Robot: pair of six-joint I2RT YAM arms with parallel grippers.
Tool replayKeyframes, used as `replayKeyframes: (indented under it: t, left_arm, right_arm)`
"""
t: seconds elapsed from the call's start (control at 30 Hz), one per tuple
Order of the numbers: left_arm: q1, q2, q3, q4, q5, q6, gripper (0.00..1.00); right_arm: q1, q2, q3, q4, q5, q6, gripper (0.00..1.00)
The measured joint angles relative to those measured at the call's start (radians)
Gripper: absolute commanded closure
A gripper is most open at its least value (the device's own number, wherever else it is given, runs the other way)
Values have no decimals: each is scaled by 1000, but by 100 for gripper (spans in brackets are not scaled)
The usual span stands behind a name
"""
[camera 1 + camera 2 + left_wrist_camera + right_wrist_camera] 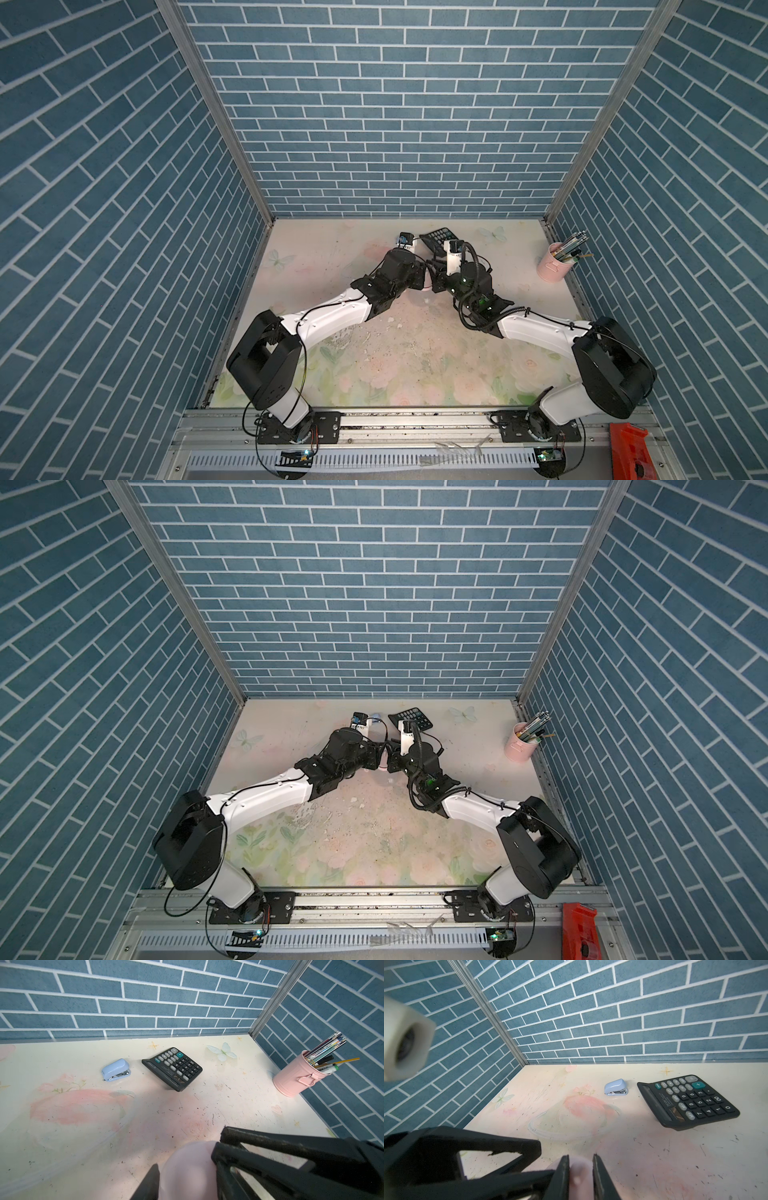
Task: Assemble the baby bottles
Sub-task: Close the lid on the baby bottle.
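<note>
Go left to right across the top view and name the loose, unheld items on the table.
stapler (only a sliver shows) → calculator → pink cup of pens

Blue brick-pattern wall panels with white joints (395, 104) enclose the space on three sides, joined by silver metal corner posts (216, 112). The floor is a pale, scuffed tabletop printed with pink flowers and butterflies (395, 365), edged in front by a grey aluminium rail (415, 422). The light is soft and even.
</note>
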Motion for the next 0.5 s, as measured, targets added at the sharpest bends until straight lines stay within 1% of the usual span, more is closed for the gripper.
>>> replayKeyframes:
  t: [0.1, 0.23, 0.37, 0.5]
  left_arm:
    - [0, -4, 13, -26, -12, 9, 43]
    - [5, -8, 53, -110, -26, 38, 38]
    - [21, -29, 86, -211, -18, 70, 36]
    - [43, -79, 89, -300, -4, 94, 34]
  right_arm:
    - [2, -5, 17, -37, 0, -2, 78]
    - [7, -11, 71, -133, -3, -19, 78]
    - [21, -11, 122, -226, -19, -41, 78]
    - [33, -11, 158, -294, -39, -56, 78]
